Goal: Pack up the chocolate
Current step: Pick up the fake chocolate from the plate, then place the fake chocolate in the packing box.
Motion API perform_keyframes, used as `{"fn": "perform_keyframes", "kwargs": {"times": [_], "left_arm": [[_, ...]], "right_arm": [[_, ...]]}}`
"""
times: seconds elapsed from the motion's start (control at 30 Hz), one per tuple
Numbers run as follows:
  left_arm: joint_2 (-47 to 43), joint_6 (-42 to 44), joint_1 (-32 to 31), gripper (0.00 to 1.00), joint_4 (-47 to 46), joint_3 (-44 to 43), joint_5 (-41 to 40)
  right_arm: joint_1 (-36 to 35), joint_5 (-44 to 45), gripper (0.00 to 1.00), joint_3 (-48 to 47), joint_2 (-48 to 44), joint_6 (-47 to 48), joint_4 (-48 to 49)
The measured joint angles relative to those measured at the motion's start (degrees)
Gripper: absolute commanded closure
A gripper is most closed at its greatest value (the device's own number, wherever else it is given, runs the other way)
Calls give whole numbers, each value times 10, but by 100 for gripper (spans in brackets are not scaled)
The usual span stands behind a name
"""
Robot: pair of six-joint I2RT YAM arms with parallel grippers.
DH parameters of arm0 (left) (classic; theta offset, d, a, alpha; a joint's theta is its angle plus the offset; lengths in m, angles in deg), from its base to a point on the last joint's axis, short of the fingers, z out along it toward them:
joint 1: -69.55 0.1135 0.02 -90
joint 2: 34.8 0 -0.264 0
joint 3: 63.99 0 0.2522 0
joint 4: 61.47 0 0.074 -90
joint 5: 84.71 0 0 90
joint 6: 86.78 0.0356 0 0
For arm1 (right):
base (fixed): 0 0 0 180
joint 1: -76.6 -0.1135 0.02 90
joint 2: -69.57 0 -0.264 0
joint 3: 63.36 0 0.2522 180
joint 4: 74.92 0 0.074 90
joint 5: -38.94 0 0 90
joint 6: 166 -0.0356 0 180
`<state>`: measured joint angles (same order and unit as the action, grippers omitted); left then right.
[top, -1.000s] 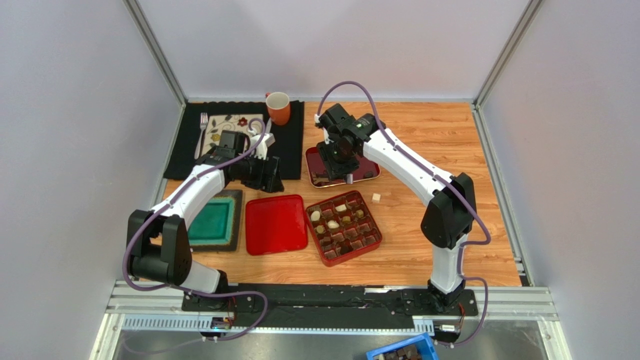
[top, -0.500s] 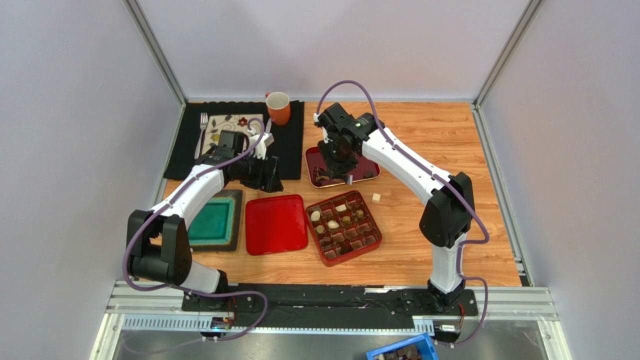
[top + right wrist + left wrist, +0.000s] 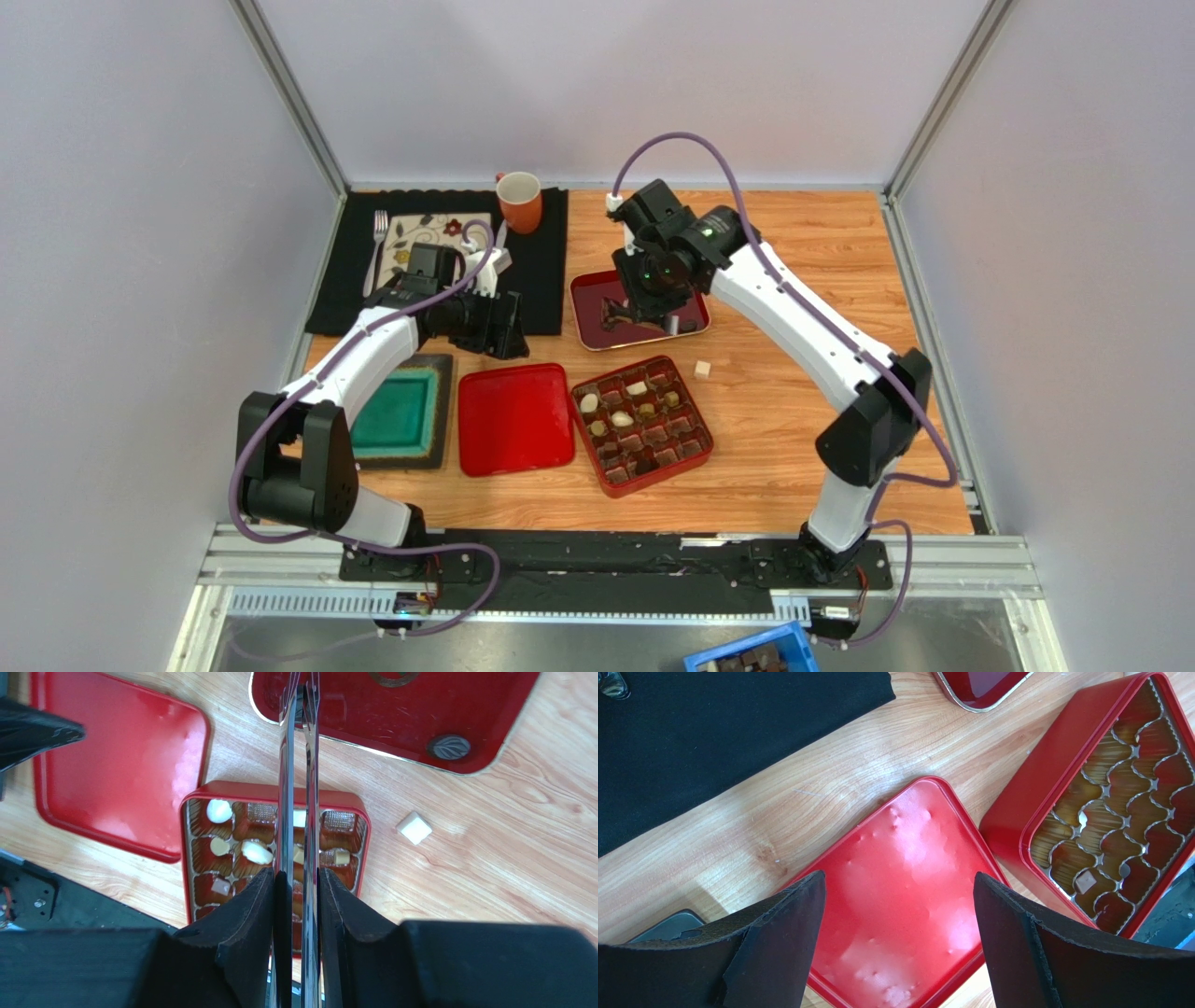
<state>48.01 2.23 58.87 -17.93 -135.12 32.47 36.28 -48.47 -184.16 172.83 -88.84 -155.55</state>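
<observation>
The red box with compartments (image 3: 643,424) holds several chocolate pieces, white (image 3: 256,852) and dark. One white square piece (image 3: 414,827) lies on the wood right of the box, also seen in the top view (image 3: 703,368). A dark round piece (image 3: 449,745) sits in the dark red tray (image 3: 682,328). My right gripper (image 3: 296,882) is shut on metal tongs (image 3: 298,777), whose tips reach over the tray's left part; I cannot tell if they hold a piece. My left gripper (image 3: 899,910) is open and empty above the red lid (image 3: 906,882).
An orange mug (image 3: 519,200) and a plate with a fork (image 3: 379,238) rest on a black mat (image 3: 540,273) at the back left. A green tray (image 3: 400,410) lies left of the lid. Both arms hang over the table's middle.
The right arm has risen a little, keeping the tongs over the tray. The left arm has not moved.
</observation>
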Motion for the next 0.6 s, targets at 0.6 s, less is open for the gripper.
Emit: {"fn": "perform_keyframes", "kwargs": {"times": [0.6], "left_arm": [[0, 0, 0, 15, 0, 0, 0]], "right_arm": [[0, -7, 70, 110, -141, -23, -33]]}}
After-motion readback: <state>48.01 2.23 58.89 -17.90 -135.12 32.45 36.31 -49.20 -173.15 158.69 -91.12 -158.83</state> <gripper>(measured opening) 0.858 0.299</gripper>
